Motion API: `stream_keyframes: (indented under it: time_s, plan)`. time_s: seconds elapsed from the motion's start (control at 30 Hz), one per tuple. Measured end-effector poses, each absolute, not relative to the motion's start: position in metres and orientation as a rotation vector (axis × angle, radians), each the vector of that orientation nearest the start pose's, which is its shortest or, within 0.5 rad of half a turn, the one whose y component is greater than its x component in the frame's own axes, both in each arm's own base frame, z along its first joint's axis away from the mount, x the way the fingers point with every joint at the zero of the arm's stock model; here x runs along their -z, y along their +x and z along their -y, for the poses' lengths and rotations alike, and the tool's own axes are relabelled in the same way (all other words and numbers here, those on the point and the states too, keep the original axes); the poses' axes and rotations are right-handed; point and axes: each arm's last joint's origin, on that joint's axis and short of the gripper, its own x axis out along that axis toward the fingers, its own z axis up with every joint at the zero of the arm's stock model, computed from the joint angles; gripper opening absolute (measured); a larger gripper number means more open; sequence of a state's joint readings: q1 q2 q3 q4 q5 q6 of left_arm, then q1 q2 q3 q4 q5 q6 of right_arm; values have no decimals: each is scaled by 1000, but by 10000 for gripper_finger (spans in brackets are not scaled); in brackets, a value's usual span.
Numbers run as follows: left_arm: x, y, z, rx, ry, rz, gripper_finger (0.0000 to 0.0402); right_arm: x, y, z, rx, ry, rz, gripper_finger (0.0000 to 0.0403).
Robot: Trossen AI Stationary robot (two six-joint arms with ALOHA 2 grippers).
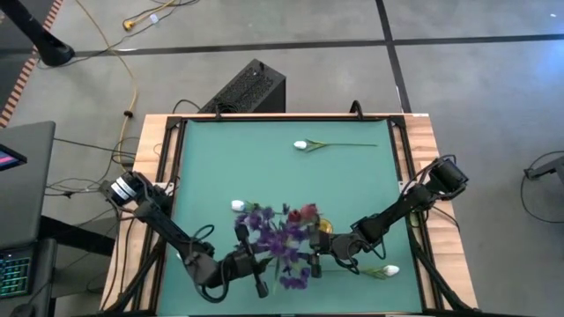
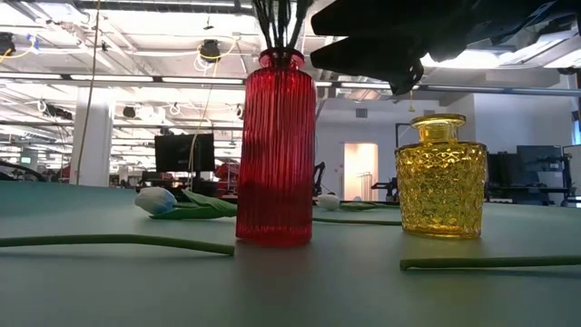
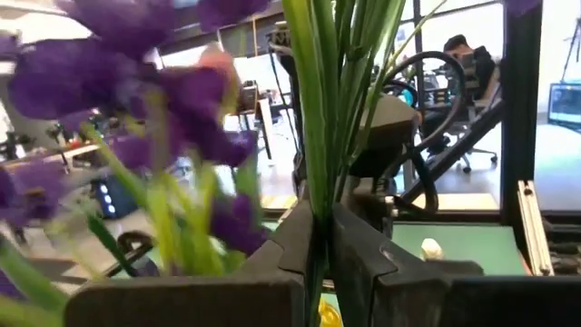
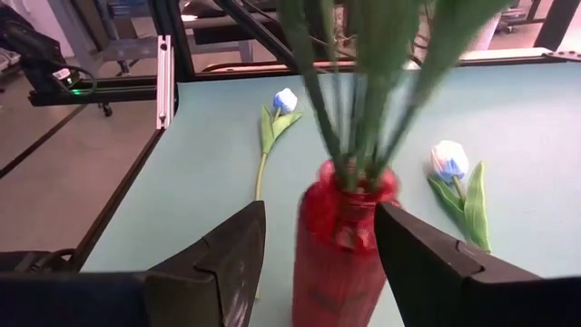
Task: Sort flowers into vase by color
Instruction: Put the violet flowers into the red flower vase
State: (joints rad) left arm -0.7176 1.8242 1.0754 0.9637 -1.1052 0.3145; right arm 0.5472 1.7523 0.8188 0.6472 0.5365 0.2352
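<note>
A red ribbed vase [image 2: 275,145] stands upright on the green table with green stems in its mouth [image 4: 349,173]. A yellow vase [image 2: 440,177] stands to its right. Purple flowers [image 1: 280,239] spread above both. My left gripper [image 3: 320,245] is shut on green stems beside the purple blooms [image 3: 136,82]. My right gripper [image 4: 318,211] is open, a finger on each side of the red vase near its neck. A gap shows at one finger, and I cannot tell whether the other touches. White flowers lie flat on the table [image 1: 301,145] [image 1: 238,206] [image 1: 388,272]. My left gripper pinches a bundle of thin green stems [image 3: 318,213] between its two fingers. The fingers come level and lie across the stems. The stems rise upright above the fingers, with purple blooms beside them. The gripper's own fingers hide what is below the hold.
Loose green stems lie along the table's near side [image 2: 118,242] [image 2: 490,262]. Two white flowers lie beside the red vase [image 4: 284,100] [image 4: 448,162]. A black frame rail [image 1: 401,167] edges the table. A person sits in the room beyond [image 3: 463,54].
</note>
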Motion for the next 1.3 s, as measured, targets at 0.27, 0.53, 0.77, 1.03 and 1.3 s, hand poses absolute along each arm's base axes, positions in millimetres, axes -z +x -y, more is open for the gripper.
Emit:
stream_keyframes:
  time_s: [0.27,0.53,0.77,1.03,1.3]
  plan:
    - [-243,310,233,-405,102,24,13,-176,307,-170,10,89,-246,234]
    - [-235,309,234,-395,30,-11,13,-176,307,-170,7,91,-247,234]
    - [-224,309,233,-397,19,-67,13,-176,307,-170,6,91,-247,234]
    - [-221,309,232,-403,8,-88,13,-176,308,-169,8,91,-246,234]
    - [-209,315,222,-362,-18,-170,13,-176,308,-168,10,92,-247,234]
